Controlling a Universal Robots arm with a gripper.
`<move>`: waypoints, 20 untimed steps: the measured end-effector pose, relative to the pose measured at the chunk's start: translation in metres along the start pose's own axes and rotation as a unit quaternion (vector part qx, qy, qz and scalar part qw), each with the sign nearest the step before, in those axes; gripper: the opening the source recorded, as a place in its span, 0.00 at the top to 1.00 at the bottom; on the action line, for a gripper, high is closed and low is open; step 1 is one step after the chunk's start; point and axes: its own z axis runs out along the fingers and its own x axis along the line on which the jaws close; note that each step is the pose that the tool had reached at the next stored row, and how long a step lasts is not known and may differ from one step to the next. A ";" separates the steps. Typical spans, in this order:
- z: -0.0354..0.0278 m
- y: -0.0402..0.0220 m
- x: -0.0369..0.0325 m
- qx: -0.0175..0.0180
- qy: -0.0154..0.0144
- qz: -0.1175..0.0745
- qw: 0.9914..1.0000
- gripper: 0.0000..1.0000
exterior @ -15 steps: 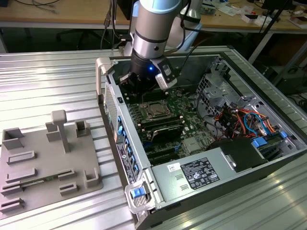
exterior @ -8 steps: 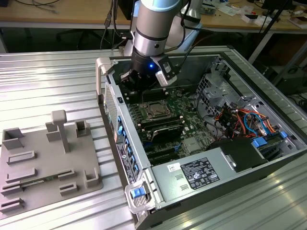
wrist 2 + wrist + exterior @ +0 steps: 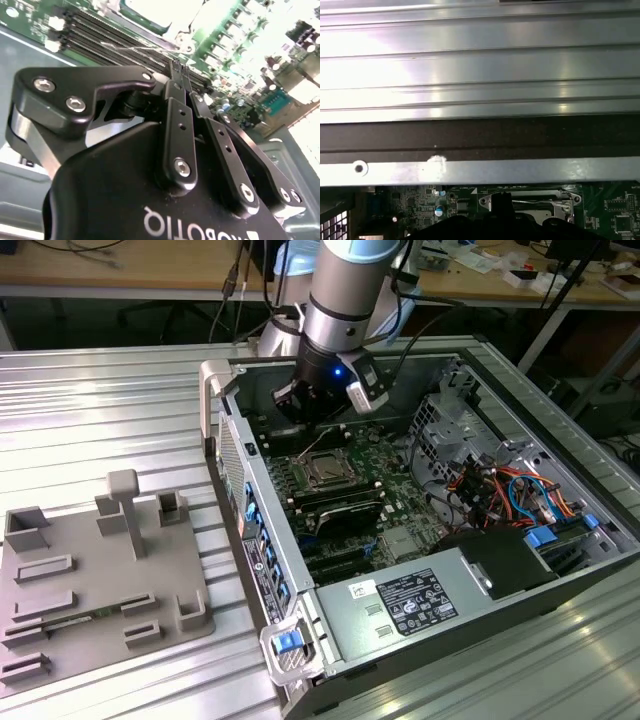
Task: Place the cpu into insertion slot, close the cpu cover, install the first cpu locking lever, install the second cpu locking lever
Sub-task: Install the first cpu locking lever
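The cpu (image 3: 326,475) lies in the insertion slot (image 3: 325,472) on the green motherboard (image 3: 385,465), inside the open computer case. The silver cpu cover (image 3: 312,483) frames it and looks lowered flat. A thin wire locking lever (image 3: 320,445) stands up at an angle from the slot's far side. My gripper (image 3: 316,428) hangs just above that lever. In the second wrist view my gripper (image 3: 180,67) has its black fingers (image 3: 176,95) pressed together, the tips right by the lever (image 3: 130,48). The first wrist view has the slot (image 3: 530,200) and lever (image 3: 540,202) beyond the dark gripper (image 3: 502,202).
The case's upright wall (image 3: 235,470) and handle (image 3: 210,380) stand on the exterior view's left of the slot. Black memory slots (image 3: 335,510), a grey power supply box (image 3: 410,605), a drive cage (image 3: 445,415) and orange and blue cables (image 3: 510,490) crowd the case. A grey fixture plate (image 3: 100,570) lies outside.
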 end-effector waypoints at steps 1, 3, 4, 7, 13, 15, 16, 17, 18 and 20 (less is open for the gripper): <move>0.0001 0.0002 -0.0017 0.000 0.000 0.000 1.000 0.89; 0.0004 0.0005 -0.0048 0.000 0.000 0.000 1.000 0.89; 0.0005 0.0006 -0.0058 0.000 0.000 0.000 1.000 0.89; 0.0009 0.0007 -0.0067 0.000 0.000 0.000 1.000 0.89; 0.0013 0.0007 -0.0068 0.000 0.000 -0.001 1.000 0.89; 0.0017 0.0007 -0.0071 0.000 0.000 -0.001 1.000 0.89; 0.0020 0.0007 -0.0074 0.000 0.000 -0.001 1.000 0.89; 0.0024 0.0006 -0.0075 0.000 0.000 -0.001 1.000 0.89; 0.0028 0.0007 -0.0078 0.000 0.000 -0.001 1.000 0.89; 0.0036 0.0007 -0.0089 0.000 0.000 -0.001 1.000 0.89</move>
